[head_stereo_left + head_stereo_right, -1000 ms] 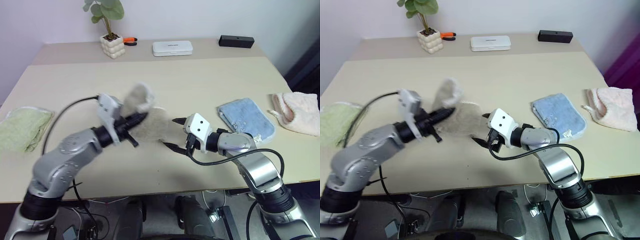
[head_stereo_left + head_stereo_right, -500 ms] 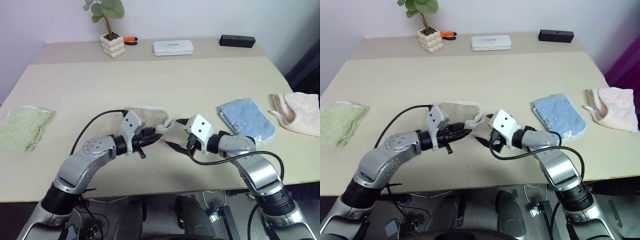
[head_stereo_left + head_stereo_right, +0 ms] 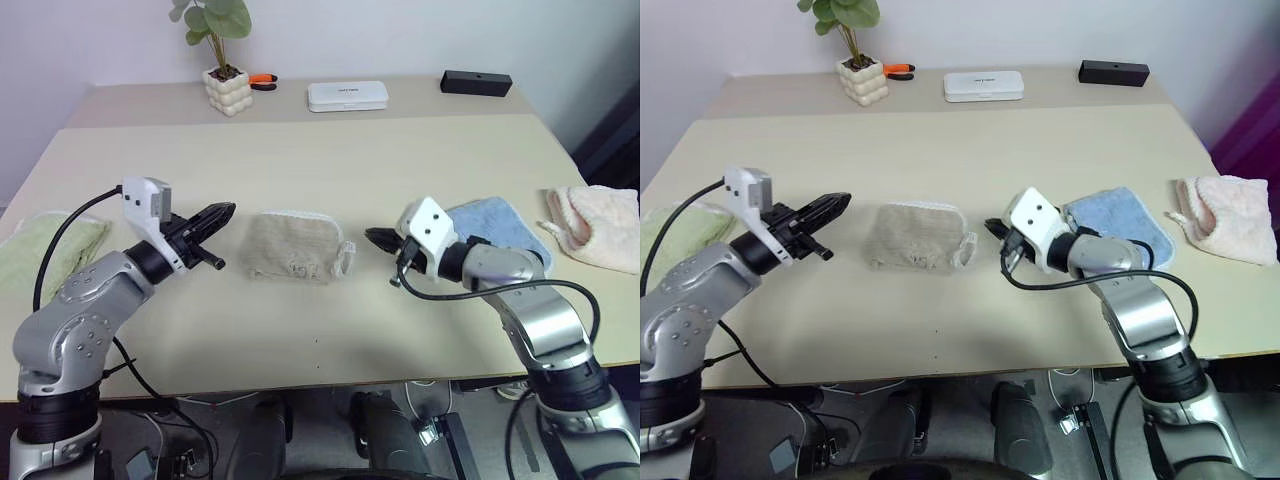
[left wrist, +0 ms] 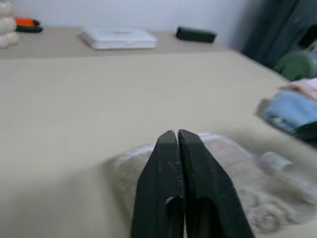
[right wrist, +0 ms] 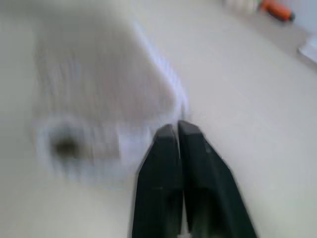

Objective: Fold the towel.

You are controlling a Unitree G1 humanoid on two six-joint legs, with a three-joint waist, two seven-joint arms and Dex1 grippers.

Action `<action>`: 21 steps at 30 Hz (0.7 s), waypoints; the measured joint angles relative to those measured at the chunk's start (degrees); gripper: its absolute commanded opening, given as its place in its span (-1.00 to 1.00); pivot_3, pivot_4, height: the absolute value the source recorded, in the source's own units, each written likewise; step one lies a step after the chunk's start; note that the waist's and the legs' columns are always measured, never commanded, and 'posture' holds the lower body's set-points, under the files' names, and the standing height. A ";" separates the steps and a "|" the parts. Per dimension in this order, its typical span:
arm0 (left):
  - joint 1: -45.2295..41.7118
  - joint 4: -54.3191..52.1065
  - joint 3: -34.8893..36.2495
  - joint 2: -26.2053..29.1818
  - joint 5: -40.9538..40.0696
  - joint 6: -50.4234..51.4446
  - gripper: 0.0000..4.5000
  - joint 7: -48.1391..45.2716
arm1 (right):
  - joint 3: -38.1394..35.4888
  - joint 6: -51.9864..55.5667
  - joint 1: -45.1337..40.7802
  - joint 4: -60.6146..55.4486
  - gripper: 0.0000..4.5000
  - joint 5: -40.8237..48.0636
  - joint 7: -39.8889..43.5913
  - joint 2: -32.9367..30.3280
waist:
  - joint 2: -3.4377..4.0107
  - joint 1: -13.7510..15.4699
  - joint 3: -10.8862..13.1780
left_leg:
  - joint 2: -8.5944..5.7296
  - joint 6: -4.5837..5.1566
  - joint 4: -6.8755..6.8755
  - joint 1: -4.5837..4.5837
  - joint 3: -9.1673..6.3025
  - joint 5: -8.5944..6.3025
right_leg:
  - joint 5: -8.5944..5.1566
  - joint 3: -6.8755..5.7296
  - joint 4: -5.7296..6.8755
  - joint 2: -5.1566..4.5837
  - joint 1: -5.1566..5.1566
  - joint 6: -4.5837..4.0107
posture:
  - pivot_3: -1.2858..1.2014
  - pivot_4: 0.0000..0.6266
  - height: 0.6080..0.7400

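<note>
The left tool (image 3: 224,211) is hanging clenched and empty above the table (image 3: 330,160), its black fingers (image 4: 177,163) pressed flat together and pointing level toward the towel (image 3: 295,246), which is lying just beside its tip but apart from it. The right tool (image 3: 377,238) is likewise clenched on nothing, its fingers (image 5: 179,158) meeting along their length and aiming at the towel's right side, close to it without touching.

The towel is resting between the two tools, near the middle of the table and somewhat toward the near edge. It is lying as a small folded bundle with white piping along its far edge, and a white loop (image 3: 347,256) is sticking out at its right side, toward the right tool.

A blue cloth (image 3: 500,232) is lying flat just behind the right tool's wrist, toward the right edge of the table. A pink cloth (image 3: 598,224) is sitting crumpled at the right edge itself. A green cloth (image 3: 40,246) is lying at the left edge, partly behind the left arm.

Along the far edge a potted plant (image 3: 223,70) is standing, with an orange-handled tool (image 3: 261,80) beside it, a flat white box (image 3: 347,96) near the middle, and a black bar (image 3: 476,82) further right.
</note>
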 measured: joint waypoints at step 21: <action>7.56 12.91 -8.49 -10.49 15.89 -16.39 -1.00 -4.00 | 8.35 1.23 0.86 15.14 -0.40 -3.70 -6.62 12.50 | 0.05 -0.02 -0.10 | -0.01 -0.01 -0.04 0.09 0.00 0.00 | 0.02 0.00 0.04 -0.05 0.04 0.03 | 0.03 -0.52 0.98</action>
